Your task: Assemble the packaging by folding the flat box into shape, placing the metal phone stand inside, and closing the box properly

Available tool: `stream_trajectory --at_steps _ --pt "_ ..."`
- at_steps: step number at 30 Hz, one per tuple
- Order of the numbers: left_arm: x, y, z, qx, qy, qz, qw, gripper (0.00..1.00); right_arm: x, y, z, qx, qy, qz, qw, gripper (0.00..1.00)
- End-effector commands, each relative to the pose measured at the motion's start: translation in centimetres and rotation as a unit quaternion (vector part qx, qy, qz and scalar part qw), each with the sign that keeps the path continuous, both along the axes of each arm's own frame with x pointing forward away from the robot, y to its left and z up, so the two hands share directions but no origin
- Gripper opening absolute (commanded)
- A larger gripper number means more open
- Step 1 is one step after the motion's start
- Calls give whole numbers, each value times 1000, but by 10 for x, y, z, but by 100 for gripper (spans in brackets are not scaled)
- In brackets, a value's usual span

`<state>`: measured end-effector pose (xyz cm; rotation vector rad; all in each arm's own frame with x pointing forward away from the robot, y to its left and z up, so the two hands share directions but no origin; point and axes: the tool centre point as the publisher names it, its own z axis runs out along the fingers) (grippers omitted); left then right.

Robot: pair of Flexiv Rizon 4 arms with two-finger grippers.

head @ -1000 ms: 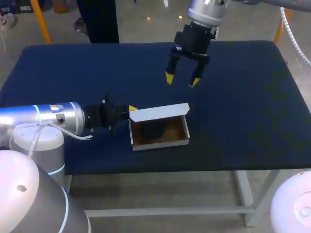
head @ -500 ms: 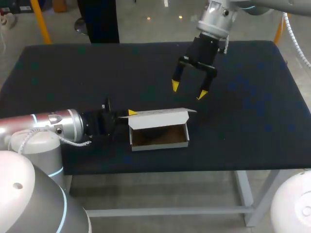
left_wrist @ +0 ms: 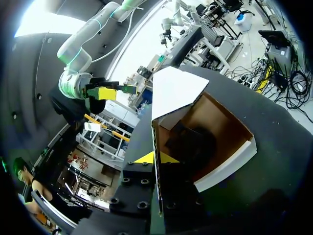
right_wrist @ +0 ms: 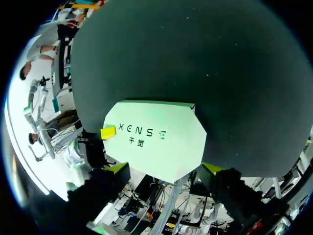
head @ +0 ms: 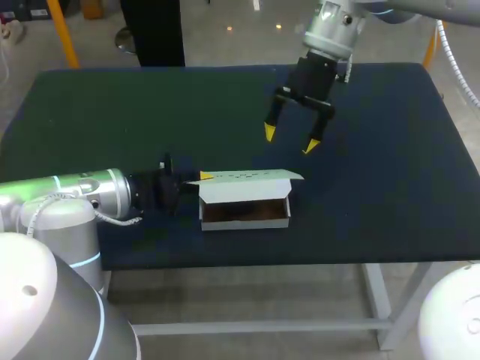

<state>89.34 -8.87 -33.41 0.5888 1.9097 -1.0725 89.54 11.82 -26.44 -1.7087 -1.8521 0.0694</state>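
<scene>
Box-closing scene on a dark surface (head: 390,180). A white cardboard box with a brown inside (head: 244,212) lies near the front edge, its long axis running from the left arm's side to the right arm's side. Its white lid flap (head: 247,177), hinged along the far long wall, leans forward over the opening, half lowered and not yet shut. The left wrist view shows a dark metal phone stand (left_wrist: 188,142) lying inside the box. The left gripper (left_wrist: 156,157) comes in level at the box's left short end, its yellow tips nearly together on either side of the lid's left end, apparently pinching it. The right gripper (head: 290,140) hangs above and beyond the far long side, fingers spread wide and holding nothing. From there the lid lies below it and toward the near edge. The right arm looks better placed to press the flap down and forward while the left steadies the box.
</scene>
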Motion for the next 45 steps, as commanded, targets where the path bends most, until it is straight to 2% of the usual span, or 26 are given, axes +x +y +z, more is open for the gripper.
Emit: stream_trajectory --at_steps 1,7,8,10,15,17,24,29,34,45 --pt "-2 0 -2 4 -10 3 1000 0 -5 6 -4 -12 8 -4 1000 100" --pt "-4 1 -5 10 -19 0 1000 0 -18 6 -16 -33 5 -12 999 100" --pt "-4 1 -6 10 -20 0 1000 0 -20 6 -18 -35 2 -11 999 96" --pt "-4 1 -7 12 -22 -1 1000 0 -24 5 -22 -34 -1 -8 999 77" --pt "-5 2 -7 16 -28 -4 999 0 -30 3 -33 -32 -6 -5 999 70" --pt "-5 2 -7 18 -30 -5 999 0 -32 1 -38 -28 -5 -5 1000 64" --pt "-5 2 -8 20 -31 -6 999 0 -35 -5 -47 -31 -13 -10 999 61" --pt "-5 2 -9 21 -31 -7 999 0 -39 -6 -51 -29 -29 -6 999 51" --pt "-6 1 -11 25 -33 -9 999 0 -42 -3 -56 -27 -38 2 999 47" --pt "-8 2 -12 27 -34 -8 999 0 -48 -4 -65 -23 -53 11 998 44"
